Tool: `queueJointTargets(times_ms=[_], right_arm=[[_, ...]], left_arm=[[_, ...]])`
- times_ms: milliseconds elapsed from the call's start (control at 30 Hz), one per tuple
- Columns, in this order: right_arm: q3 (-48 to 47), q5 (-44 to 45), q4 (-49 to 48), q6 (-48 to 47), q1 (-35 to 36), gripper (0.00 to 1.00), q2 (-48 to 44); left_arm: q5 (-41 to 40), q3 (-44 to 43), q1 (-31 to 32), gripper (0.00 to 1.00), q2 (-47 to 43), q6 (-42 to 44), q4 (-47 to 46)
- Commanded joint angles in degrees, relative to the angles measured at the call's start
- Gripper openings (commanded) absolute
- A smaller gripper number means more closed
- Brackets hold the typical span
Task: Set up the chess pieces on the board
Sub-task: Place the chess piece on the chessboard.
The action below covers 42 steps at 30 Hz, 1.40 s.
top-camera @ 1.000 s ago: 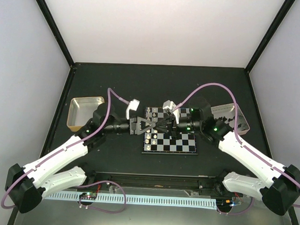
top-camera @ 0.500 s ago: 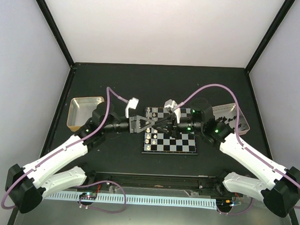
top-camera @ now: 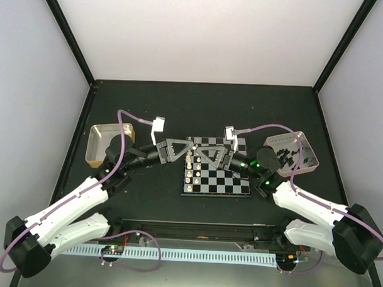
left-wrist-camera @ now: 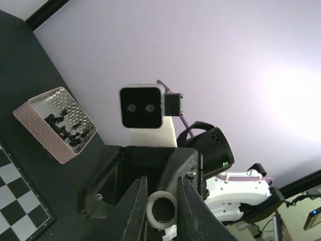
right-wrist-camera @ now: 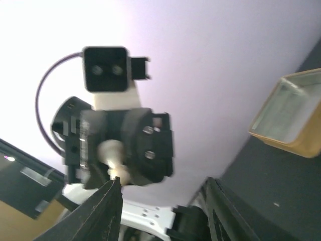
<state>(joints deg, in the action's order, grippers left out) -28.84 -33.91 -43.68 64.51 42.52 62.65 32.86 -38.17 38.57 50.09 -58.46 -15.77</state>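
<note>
The board (top-camera: 225,180) lies on the black table between the arms. Several cream-white chess pieces (top-camera: 190,173) stand in its left columns. My left gripper (top-camera: 190,152) hovers over the board's far left corner, shut on a cream-white chess piece (left-wrist-camera: 161,209) whose round base faces the wrist camera. My right gripper (top-camera: 207,155) faces it from the right, a short gap away, with its fingers (right-wrist-camera: 108,213) spread open and empty. In the right wrist view the held piece (right-wrist-camera: 113,156) shows in the opposite gripper, beyond my right gripper's fingertips.
A gold metal tray (top-camera: 106,142) sits left of the board. A pinkish tray (top-camera: 293,149) with several tiny black pieces (left-wrist-camera: 65,125) sits to the right.
The two grippers met tip to tip over the board. The right gripper has opened and risen slightly, and the left gripper, now shut on the white piece, has pulled back slightly left.
</note>
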Motion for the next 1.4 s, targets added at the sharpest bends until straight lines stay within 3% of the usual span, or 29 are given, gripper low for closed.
queueJointTargets(times_ms=[0,167,333,700,833,900,933,1033,1067,1200,1367], right_arm=[[-1.3,3.2,-15.2,10.9,1.6,0.47,-0.1],[-2.4,3.5,-17.3,12.0,3.6,0.5,2.4],[-2.3,5.0,-19.5,14.0,3.9,0.46,4.6],[-2.7,6.9,-18.1,14.3,3.9,0.02,3.7],[-3.0,7.9,-13.4,12.6,3.9,0.01,1.9],[-3.4,8.1,-8.3,10.5,3.9,0.01,0.6],[-3.6,8.2,-5.3,8.9,3.9,0.01,-0.3],[-6.1,8.0,11.5,1.7,3.8,0.01,-2.8],[-7.2,8.4,18.2,-1.0,3.8,0.01,-3.4],[-11.8,12.3,42.9,-11.7,3.6,0.01,-3.9],[-18.7,20.6,69.5,-24.3,3.7,0.01,2.1]], left_arm=[[-2.6,0.8,-0.3,0.02,-0.3,-3.7,-6.6],[-2.8,2.2,-0.3,0.01,0.2,-5.8,-9.7],[-2.5,2.9,-0.3,0.01,0.5,-7.1,-11.4],[-2.7,3.9,-0.3,0.02,0.3,-7.2,-11.1],[-3.2,3.9,-0.3,0.05,0.0,-6.4,-9.7],[-4.3,3.9,-0.3,0.19,-0.6,-4.8,-7.1],[-5.3,3.8,-0.3,0.3,-1.2,-3.9,-5.0],[-11.0,3.9,-0.3,0.6,-3.1,-1.0,3.7],[-12.8,4.2,-0.4,0.66,-3.9,-0.1,6.2],[-21.3,4.8,-0.7,0.78,-7.5,6.2,16.1],[-33.1,5.0,-0.9,0.82,-12.0,13.9,28.7]])
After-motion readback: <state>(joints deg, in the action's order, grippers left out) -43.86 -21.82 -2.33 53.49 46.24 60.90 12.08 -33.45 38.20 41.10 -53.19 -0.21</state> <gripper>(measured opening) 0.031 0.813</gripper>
